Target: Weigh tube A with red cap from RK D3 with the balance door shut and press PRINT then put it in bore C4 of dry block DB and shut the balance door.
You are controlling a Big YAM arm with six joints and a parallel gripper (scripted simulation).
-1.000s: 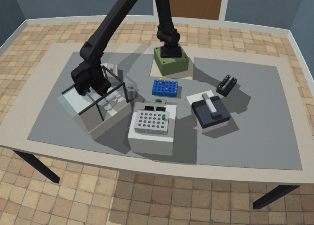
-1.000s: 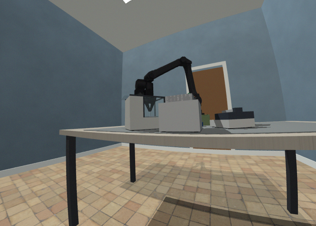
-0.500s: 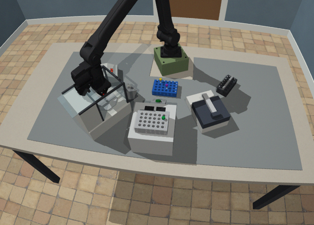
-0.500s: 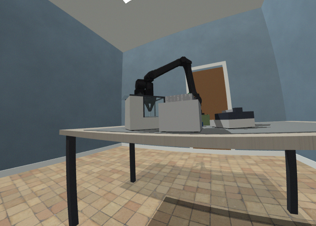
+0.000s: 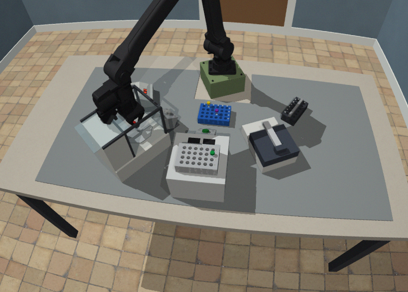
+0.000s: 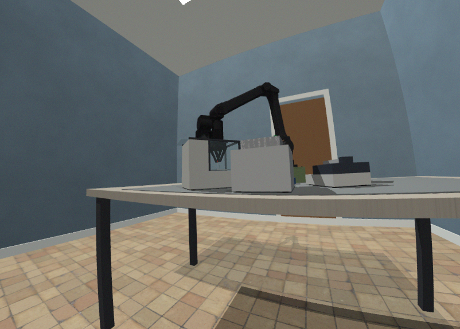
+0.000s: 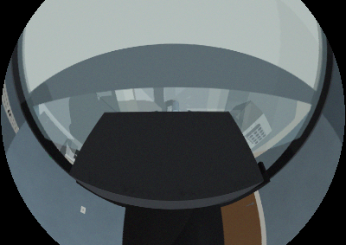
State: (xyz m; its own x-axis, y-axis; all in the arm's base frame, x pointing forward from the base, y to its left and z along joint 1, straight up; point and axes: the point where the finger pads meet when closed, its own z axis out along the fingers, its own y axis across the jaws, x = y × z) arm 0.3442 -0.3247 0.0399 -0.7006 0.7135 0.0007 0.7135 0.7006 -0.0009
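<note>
The balance [image 5: 141,160] [image 6: 195,169] stands at the left of the mat in the top view. Its top pane [image 5: 90,132] is slid back, so the glass box is open on top. My gripper [image 5: 132,119] [image 6: 217,156] reaches down into the box and its fingers stand open. Tube A's red cap [image 5: 134,121] [image 6: 217,161] shows between the fingertips, low in the box. I cannot tell where it stands on the pan. The wrist view shows mostly my dark gripper body [image 7: 168,150] and the glass.
The blue tube rack [image 5: 214,115] holds a yellow-capped and a magenta-capped tube. A white station carries a grey block of bores [image 5: 197,156] with one green-capped tube [image 5: 212,152]. A dark-lidded unit [image 5: 273,147] and a small black block [image 5: 294,110] stand to the right.
</note>
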